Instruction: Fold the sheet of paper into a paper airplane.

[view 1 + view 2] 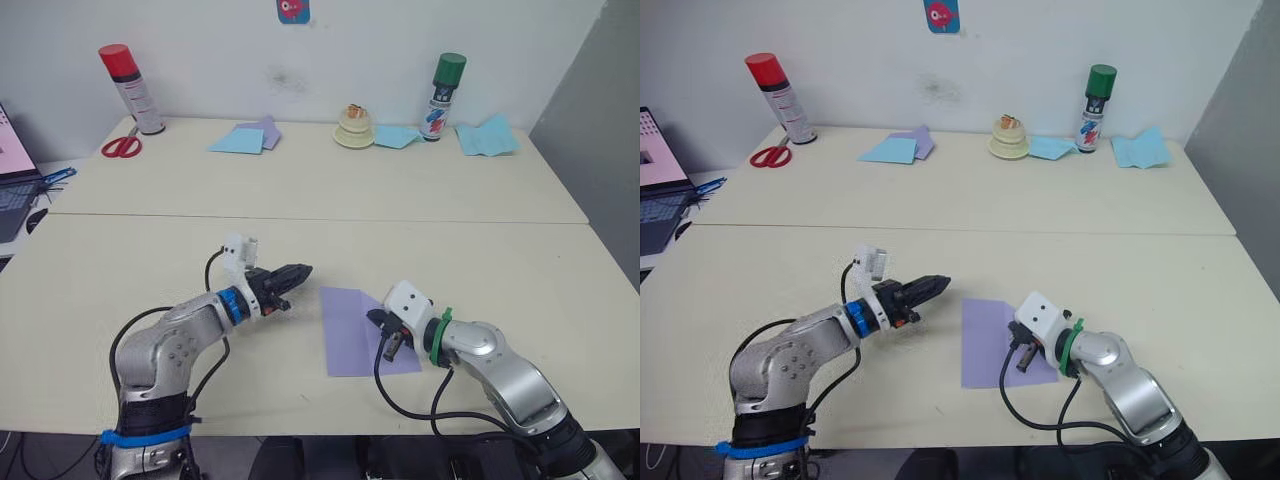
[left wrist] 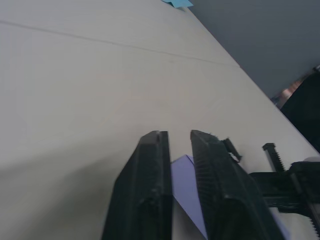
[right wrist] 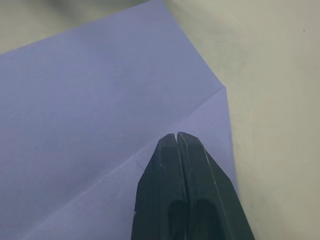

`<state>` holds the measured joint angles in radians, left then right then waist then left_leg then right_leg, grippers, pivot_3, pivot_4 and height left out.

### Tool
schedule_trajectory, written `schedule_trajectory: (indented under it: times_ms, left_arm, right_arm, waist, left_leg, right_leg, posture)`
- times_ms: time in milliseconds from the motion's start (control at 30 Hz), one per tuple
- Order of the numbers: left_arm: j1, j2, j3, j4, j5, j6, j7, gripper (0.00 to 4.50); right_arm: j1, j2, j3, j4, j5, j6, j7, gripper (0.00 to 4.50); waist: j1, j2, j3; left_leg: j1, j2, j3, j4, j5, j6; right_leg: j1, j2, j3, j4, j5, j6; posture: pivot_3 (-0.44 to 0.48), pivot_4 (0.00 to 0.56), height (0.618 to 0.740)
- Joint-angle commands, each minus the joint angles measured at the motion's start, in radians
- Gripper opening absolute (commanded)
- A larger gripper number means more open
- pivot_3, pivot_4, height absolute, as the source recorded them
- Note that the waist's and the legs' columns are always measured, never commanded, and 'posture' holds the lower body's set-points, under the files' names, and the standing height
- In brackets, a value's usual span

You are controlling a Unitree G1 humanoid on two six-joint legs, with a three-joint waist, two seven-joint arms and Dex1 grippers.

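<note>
The sheet of paper (image 1: 352,322) lies flat on the near table, lavender, with a folded flap whose edge (image 3: 180,117) runs across it. My right gripper (image 1: 390,346) is shut, its fingertips (image 3: 178,137) resting on the sheet's right part near that edge, with nothing clamped between them. My left gripper (image 1: 300,272) hovers just left of the sheet's far left corner and points at it. Its fingers (image 2: 150,165) are nearly together with only a narrow slit, through which the paper (image 2: 186,187) shows; they hold nothing.
Along the far table stand a red-capped spray can (image 1: 130,90), red scissors (image 1: 121,146), light blue papers (image 1: 238,141) with a lavender scrap (image 1: 264,128), a small cream stacked object (image 1: 353,128), a green-capped can (image 1: 445,95) and more blue papers (image 1: 487,137). A laptop (image 1: 14,170) sits far left.
</note>
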<state>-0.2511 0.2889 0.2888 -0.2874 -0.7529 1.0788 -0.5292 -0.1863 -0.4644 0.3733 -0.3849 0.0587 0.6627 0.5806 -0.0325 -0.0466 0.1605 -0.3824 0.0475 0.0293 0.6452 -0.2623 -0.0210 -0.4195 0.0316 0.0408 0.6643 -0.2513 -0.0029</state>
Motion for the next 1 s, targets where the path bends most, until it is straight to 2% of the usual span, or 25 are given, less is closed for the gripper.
schedule_trajectory:
  times_ms: [33, 100, 400, 533, 633, 867, 1000]
  left_arm:
    - [0.028, -0.051, 0.063, -0.045, -0.117, 0.09, 0.091, 2.21]
    - [0.042, -0.064, 0.053, -0.044, -0.135, 0.113, 0.118, 2.87]
    - [0.062, -0.094, -0.108, 0.031, -0.011, -0.005, 0.163, 2.87]
    - [0.048, -0.11, -0.127, 0.08, 0.025, -0.06, 0.176, 2.87]
    - [0.04, -0.106, -0.137, 0.095, 0.038, -0.091, 0.171, 2.25]
    - [0.025, -0.093, -0.179, 0.091, 0.046, -0.104, 0.137, 0.02]
    - [0.022, -0.077, -0.207, 0.066, 0.045, -0.1, 0.114, 0.02]
  right_arm:
    - [0.025, -0.017, 0.013, 0.037, -0.014, 0.028, 0.005, 0.0]
    - [0.025, -0.018, 0.014, 0.035, -0.013, 0.029, 0.007, 0.0]
    - [0.023, -0.022, 0.019, 0.025, -0.011, 0.036, 0.014, 0.0]
    - [0.023, -0.023, 0.02, 0.022, -0.01, 0.04, 0.015, 0.0]
    - [0.024, -0.024, 0.019, 0.02, -0.01, 0.043, 0.015, 0.0]
    - [0.023, -0.022, 0.019, 0.019, -0.01, 0.045, 0.014, 0.0]
    - [0.023, -0.017, 0.015, 0.018, -0.008, 0.047, 0.01, 0.0]
  waist:
    - [0.0, 0.0, 0.0]
    - [0.0, 0.0, 0.0]
    - [0.001, 0.0, 0.0]
    - [0.003, 0.0, 0.0]
    - [0.003, 0.0, -0.001]
    - [0.002, 0.0, 0.0]
    - [0.003, 0.0, -0.001]
  left_leg:
    - [0.0, 0.0, 0.0, 0.0, 0.0, 0.0]
    - [0.0, 0.0, 0.0, 0.0, 0.0, 0.0]
    - [0.0, -0.001, 0.0, 0.0, 0.0, 0.0]
    - [0.0, -0.001, 0.0, 0.0, 0.0, 0.0]
    - [0.0, -0.001, 0.0, 0.0, 0.0, 0.0]
    - [0.0, -0.001, 0.0, 0.0, 0.0, 0.0]
    - [0.0, -0.001, 0.0, 0.0, 0.0, 0.0]
  right_leg:
    - [0.0, 0.0, 0.0, 0.0, 0.0, 0.0]
    - [0.0, 0.0, 0.0, 0.0, 0.0, 0.0]
    - [0.0, 0.0, 0.001, 0.0, 0.0, 0.0]
    - [0.0, 0.0, 0.001, 0.0, 0.0, -0.001]
    - [0.001, 0.0, 0.001, 0.0, 0.0, 0.0]
    - [0.0, 0.0, 0.001, 0.0, 0.0, 0.0]
    - [0.0, 0.0, 0.001, 0.0, 0.0, 0.0]
  posture:
    - [0.0, 0.15, 0.725]
    - [0.0, 0.15, 0.725]
    - [0.0, 0.15, 0.725]
    - [0.0, 0.15, 0.725]
    - [0.0, 0.15, 0.725]
    - [0.0, 0.15, 0.725]
    - [0.0, 0.15, 0.725]
